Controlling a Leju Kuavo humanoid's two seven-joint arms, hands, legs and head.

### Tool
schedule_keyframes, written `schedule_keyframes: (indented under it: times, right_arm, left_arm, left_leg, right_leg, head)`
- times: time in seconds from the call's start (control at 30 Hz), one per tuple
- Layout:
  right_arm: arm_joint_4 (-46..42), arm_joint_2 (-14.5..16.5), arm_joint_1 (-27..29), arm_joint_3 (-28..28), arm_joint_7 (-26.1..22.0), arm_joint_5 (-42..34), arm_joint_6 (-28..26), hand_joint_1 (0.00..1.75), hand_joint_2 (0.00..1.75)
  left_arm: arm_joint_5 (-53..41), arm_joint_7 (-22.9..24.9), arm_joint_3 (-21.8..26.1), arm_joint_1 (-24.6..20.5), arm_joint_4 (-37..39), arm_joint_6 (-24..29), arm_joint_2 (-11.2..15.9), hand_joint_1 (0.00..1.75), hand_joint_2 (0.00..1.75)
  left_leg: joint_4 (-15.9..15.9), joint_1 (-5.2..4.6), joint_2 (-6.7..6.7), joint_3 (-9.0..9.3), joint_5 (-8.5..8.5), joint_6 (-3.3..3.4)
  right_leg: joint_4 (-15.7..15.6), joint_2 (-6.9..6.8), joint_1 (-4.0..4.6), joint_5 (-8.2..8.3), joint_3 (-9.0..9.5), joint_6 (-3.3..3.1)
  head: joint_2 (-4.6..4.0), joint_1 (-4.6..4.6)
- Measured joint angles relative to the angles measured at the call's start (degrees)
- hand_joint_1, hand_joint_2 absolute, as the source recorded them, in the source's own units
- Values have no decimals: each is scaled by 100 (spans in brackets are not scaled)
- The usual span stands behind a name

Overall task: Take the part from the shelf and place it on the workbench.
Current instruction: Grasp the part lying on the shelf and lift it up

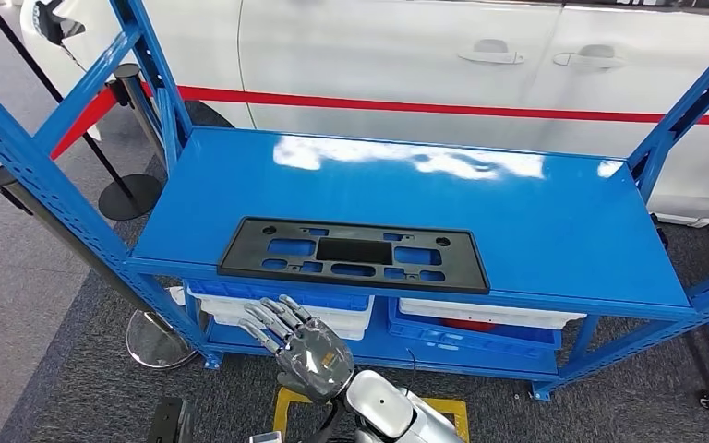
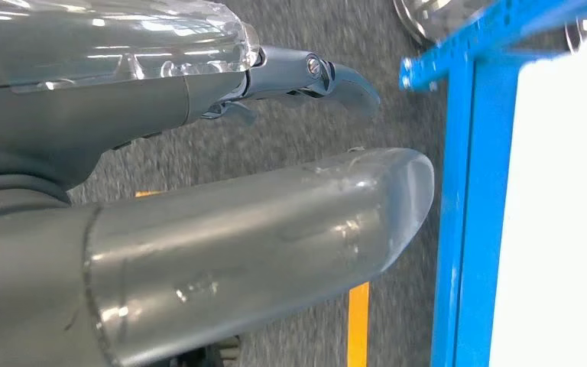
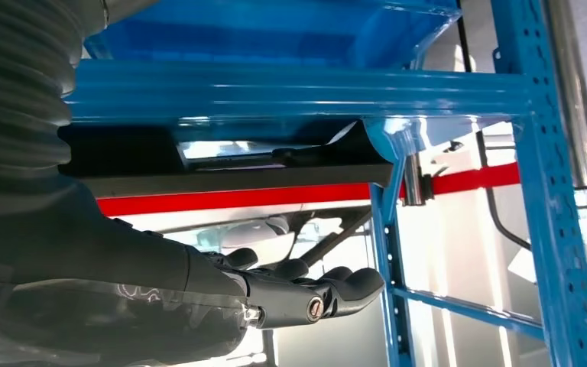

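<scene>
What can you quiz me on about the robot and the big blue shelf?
1. True or false: the black part lies flat on the top board of the blue shelf.
2. What stands behind the shelf? A) a white car behind a red barrier belt B) a yellow truck C) a brick wall
3. Fill in: the right hand holds ____.
Key: 1 true; 2 A; 3 nothing.
</scene>
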Motion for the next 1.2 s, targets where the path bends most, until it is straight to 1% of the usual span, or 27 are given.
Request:
schedule_keyframes:
  times: [0.03, 0.07, 0.1, 0.13, 0.17, 0.2, 0.23, 0.3, 0.37, 0.43, 0.5, 0.53, 0.57, 0.6, 0.63, 0.7, 0.73, 0.77, 0.87, 0.9, 0.93, 0.97, 1.03, 1.07, 1.1, 1.13, 1.2]
  right_arm:
    - [72, 21, -43, 23, 55, -33, 7, 0, 175]
    - [134, 40, -82, 39, 108, -67, 16, 0, 175]
    - [189, 64, -139, 52, 161, -103, 33, 0, 175]
    - [240, 98, -219, 62, 216, -134, 56, 0, 175]
    - [289, 138, -328, 68, 277, -158, 88, 0, 175]
    - [338, 185, -454, 71, 332, -180, 122, 0, 175]
    - [391, 226, -582, 73, 385, -205, 154, 0, 175]
    - [488, 284, -798, 72, 458, -270, 209, 0, 175]
    - [566, 322, -950, 67, 500, -332, 257, 0, 175]
    - [642, 355, -1099, 59, 561, -357, 312, 0, 175]
    - [736, 370, -1221, 42, 648, -355, 373, 0, 175]
    - [784, 370, -1255, 29, 688, -349, 397, 0, 175]
    - [835, 370, -1275, 15, 725, -340, 413, 0, 175]
    - [885, 369, -1293, 3, 754, -332, 423, 0, 175]
    - [927, 369, -1317, -6, 772, -326, 428, 0, 175]
    - [998, 369, -1386, -20, 787, -317, 431, 0, 175]
    - [1023, 370, -1418, -26, 788, -313, 431, 0, 175]
    - [1045, 370, -1443, -30, 788, -309, 431, 0, 175]
    - [1101, 369, -1479, -36, 789, -303, 430, 0, 175]
    - [1115, 369, -1492, -38, 789, -301, 429, 0, 175]
    - [1127, 369, -1507, -40, 789, -300, 429, 0, 175]
    - [1137, 369, -1519, -42, 789, -300, 428, 0, 175]
    - [1163, 361, -1525, -44, 789, -299, 429, 0, 175]
    - [1179, 353, -1520, -44, 789, -299, 430, 0, 175]
    - [1196, 347, -1517, -44, 790, -299, 431, 0, 175]
    - [1209, 342, -1518, -44, 790, -299, 431, 0, 175]
    - [1220, 341, -1530, -44, 790, -299, 429, 0, 175]
  left_arm:
    - [-7, -13, -1, 0, 0, -44, -7, 0, 0]
    - [-11, -21, -1, 1, 0, -94, -13, 0, 0]
    - [-13, -24, -2, 0, 0, -153, -20, 0, 0]
    - [-17, -25, -4, -5, 0, -219, -30, 0, 0]
    - [-22, -24, -9, -13, 1, -283, -47, 0, 0]
    - [-28, -23, -13, -28, 2, -337, -65, 0, 0]
    - [-34, -19, -17, -42, 4, -377, -82, 0, 0]
    - [-44, -6, -20, -61, 6, -418, -104, 0, 0]
    - [-57, 2, -21, -61, 7, -440, -113, 0, 0]
    - [-68, -5, -24, -66, 7, -476, -117, 0, 0]
    - [-82, -14, -28, -62, 7, -569, -117, 0, 0]
    - [-91, -16, -30, -54, 7, -628, -115, 0, 0]
    - [-99, -17, -33, -43, 7, -689, -109, 0, 0]
    - [-105, -18, -38, -35, 7, -740, -99, 0, 0]
    - [-107, -20, -45, -33, 7, -772, -85, 0, 0]
    - [-108, -23, -63, -44, 7, -805, -61, 0, 0]
    - [-108, -25, -73, -52, 8, -808, -56, 0, 0]
    - [-109, -26, -84, -54, 8, -810, -55, 0, 0]
    - [-110, -26, -111, -40, 9, -811, -50, 0, 0]
    - [-110, -27, -117, -41, 8, -811, -49, 0, 0]
    - [-110, -28, -121, -48, 8, -811, -48, 0, 0]
    - [-110, -29, -126, -54, 8, -811, -48, 0, 0]
    - [-110, -30, -133, -57, 8, -811, -48, 0, 0]
    - [-110, -30, -136, -54, 9, -811, -48, 0, 0]
    - [-110, -30, -138, -51, 9, -811, -48, 0, 0]
    - [-110, -30, -140, -50, 9, -811, -48, 0, 0]
    - [-110, -30, -148, -51, 9, -811, -48, 0, 0]
  left_leg:
    - [3, -9, -2, -7, 1, 5]
    - [6, -19, -5, -10, 1, 7]
    - [9, -31, -8, -8, 0, 7]
    - [11, -43, -11, 0, -1, 5]
    - [12, -52, -11, 5, -4, 1]
    - [18, -67, -10, 2, -8, -10]
    - [22, -71, -7, -7, -8, -31]
    - [20, -68, -1, -28, -3, -88]
    - [44, -61, 3, -37, -32, -152]
    - [365, -53, 1, -168, -238, -212]
    - [1087, -15, 0, -507, -582, -270]
    - [1431, 6, 1, -683, -691, -300]
    - [1628, 28, 2, -795, -709, -327]
    - [1605, 49, 3, -804, -615, -349]
    - [1357, 70, 5, -704, -425, -366]
    - [589, 94, 11, -364, -65, -385]
    - [320, 90, 7, -246, 22, -364]
    - [185, 80, 2, -193, 37, -335]
    - [160, 61, -13, -205, 30, -205]
    - [143, 64, -14, -197, 38, -162]
    - [125, 68, -13, -189, 48, -123]
    - [112, 71, -10, -182, 52, -91]
    - [110, 56, -7, -183, 45, -59]
    - [110, 49, -7, -181, 42, -54]
    - [111, 44, -10, -178, 39, -52]
    - [111, 40, -16, -171, 36, -53]
    - [112, 34, -26, -146, 24, -67]
  right_leg:
    - [313, 0, -1, -98, -150, 2]
    - [442, 0, 1, -89, -216, -6]
    - [329, 0, 6, 36, -167, -28]
    - [17, 0, 16, 238, -21, -64]
    - [-419, 0, 36, 443, 180, -119]
    - [-812, -4, 57, 594, 363, -167]
    - [-1083, -8, 79, 677, 481, -202]
    - [-1249, -10, 109, 698, 538, -226]
    - [-1304, -9, 77, 732, 558, -254]
    - [-1366, -19, 32, 762, 596, -298]
    - [-1371, -25, 30, 761, 603, -320]
    - [-1364, -24, 30, 757, 602, -320]
    - [-1355, -21, 28, 750, 602, -317]
    - [-1340, -15, 23, 737, 602, -309]
    - [-1317, -7, 14, 718, 605, -293]
    - [-1242, 8, 9, 660, 595, -235]
    - [-1205, 13, 16, 637, 577, -198]
    - [-1179, 15, 27, 624, 557, -167]
    - [-1173, 12, 28, 619, 533, -85]
    - [-1114, 9, 19, 569, 509, -56]
    - [-953, 7, 10, 463, 436, -28]
    - [-656, 5, 3, 299, 296, -7]
    - [130, 3, -3, -44, -99, 17]
    - [413, 3, -5, -116, -252, 19]
    - [479, 3, -4, -70, -303, 12]
    - [322, 3, -3, 76, -244, -4]
    - [-481, 4, 8, 487, 129, -68]
  head:
    - [0, 1]
    - [0, 2]
    - [0, 5]
    - [0, 7]
    - [0, 8]
    - [0, 3]
    - [0, 1]
    - [0, -3]
    - [0, -2]
    - [0, -23]
    - [0, -40]
    - [0, -40]
    - [0, -39]
    - [0, -40]
    - [0, -40]
    - [0, -49]
    - [0, -54]
    - [0, -54]
    - [0, -40]
    - [0, -35]
    - [0, -26]
    - [0, -15]
    - [0, -1]
    - [0, 0]
    - [0, 2]
    - [0, 3]
    - [0, 7]
